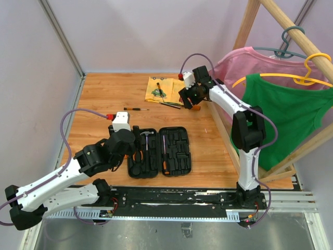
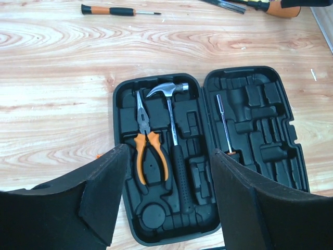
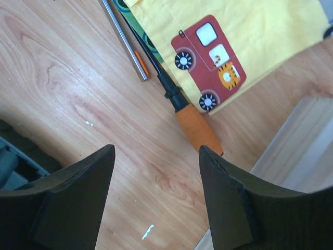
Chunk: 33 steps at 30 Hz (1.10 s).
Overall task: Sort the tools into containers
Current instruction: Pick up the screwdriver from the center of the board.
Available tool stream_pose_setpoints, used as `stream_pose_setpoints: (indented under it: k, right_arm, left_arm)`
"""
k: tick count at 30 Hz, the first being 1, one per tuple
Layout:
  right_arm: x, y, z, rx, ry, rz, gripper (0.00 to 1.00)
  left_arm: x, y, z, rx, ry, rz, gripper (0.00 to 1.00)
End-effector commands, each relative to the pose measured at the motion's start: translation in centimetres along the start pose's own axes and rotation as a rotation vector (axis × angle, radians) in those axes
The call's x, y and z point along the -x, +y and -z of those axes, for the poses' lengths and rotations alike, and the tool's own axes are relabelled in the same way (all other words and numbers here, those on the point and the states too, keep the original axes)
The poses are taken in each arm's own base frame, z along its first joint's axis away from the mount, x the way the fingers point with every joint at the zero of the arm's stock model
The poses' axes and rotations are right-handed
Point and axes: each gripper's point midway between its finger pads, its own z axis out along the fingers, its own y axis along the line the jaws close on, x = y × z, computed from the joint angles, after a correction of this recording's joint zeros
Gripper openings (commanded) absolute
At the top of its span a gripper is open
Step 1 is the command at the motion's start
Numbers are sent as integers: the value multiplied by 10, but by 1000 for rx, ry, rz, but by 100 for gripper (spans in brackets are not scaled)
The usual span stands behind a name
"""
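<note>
Here, a light wooden tabletop (image 1: 104,94) sits between lilac walls (image 1: 156,31). Right of the one open black tool case (image 1: 179,156) stands a clothes rack (image 1: 250,21) hung with two shirts. Three tools lie in the case: claw hammer (image 2: 174,135), orange-handled pliers (image 2: 143,126) and slim screwdriver (image 2: 223,125). Beyond it lie a small screwdriver (image 1: 135,109) and, by one yellow cloth (image 1: 158,88), an orange-handled screwdriver (image 3: 195,127) and a steel shaft (image 3: 125,41). The left gripper (image 2: 169,156) hangs over the case and the right gripper (image 3: 156,151) beyond it, both spread wide and empty.

Wooden table (image 1: 99,91) with tools.
Open tool case (image 1: 179,136) near front; small screwdriver (image 1: 135,109), yellow cloth (image 1: 162,86), perhaps a thin steel tool (image 3: 125,41) behind.
</note>
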Motion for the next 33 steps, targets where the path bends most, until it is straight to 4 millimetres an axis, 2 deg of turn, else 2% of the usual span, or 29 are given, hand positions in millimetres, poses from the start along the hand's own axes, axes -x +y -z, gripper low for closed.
stream_pose_setpoints:
  k: [1,6,18,33]
  right_arm:
    - [-6,-8,-12,63,52,53,66]
    - [-14,-16,-28,86,94,66,64]
    - [-62,-25,-49,49,246,80,62]
    - [-71,-36,-70,30,284,112,61]
  left_arm:
    - [5,8,-3,47,-31,4,70]
    - [4,10,-3,57,-30,3,70]
    - [2,9,-5,61,-25,-3,70]
    - [1,9,-7,66,-20,-9,71]
